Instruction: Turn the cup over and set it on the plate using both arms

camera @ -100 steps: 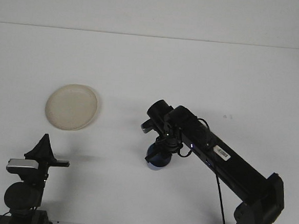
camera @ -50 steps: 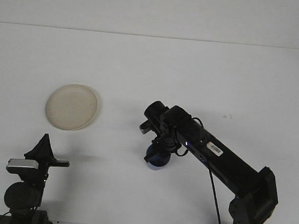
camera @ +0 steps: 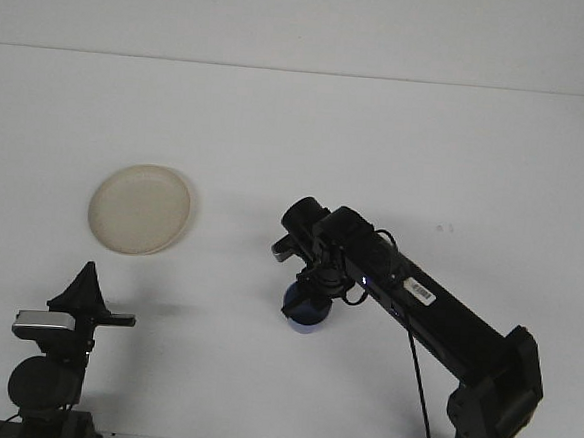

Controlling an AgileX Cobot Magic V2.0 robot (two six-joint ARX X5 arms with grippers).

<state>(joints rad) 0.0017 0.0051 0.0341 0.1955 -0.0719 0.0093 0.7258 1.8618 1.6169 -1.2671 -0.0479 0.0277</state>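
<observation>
- Looking over the white table (camera: pixel 378 135), we see it fill nearly the whole front view, its far edge running across at twelve o'clock.
- Our right arm (camera: pixel 436 309) is the next largest thing: it reaches from its base at five o'clock up toward the middle of the table, a white label on its upper face.
- Our left arm (camera: pixel 57 353) sits low at seven o'clock, well apart from everything else; its left gripper (camera: pixel 87 285) points up toward twelve o'clock, and we cannot tell whether its fingers are parted or closed.
- Next comes the plate (camera: pixel 139 208), a pale round dish lying flat at ten o'clock, with nothing on it.
- Our right gripper (camera: pixel 312 286) hangs over the cup near the centre; its fingers are hidden by the wrist, so we cannot tell whether it clasps the cup or is released.
- Smallest is the cup (camera: pixel 305 315), dark blue, on the table just below the wrist at six o'clock of centre, well apart from the plate. Its long axis looks roughly upright, but we cannot tell which end faces up.
</observation>
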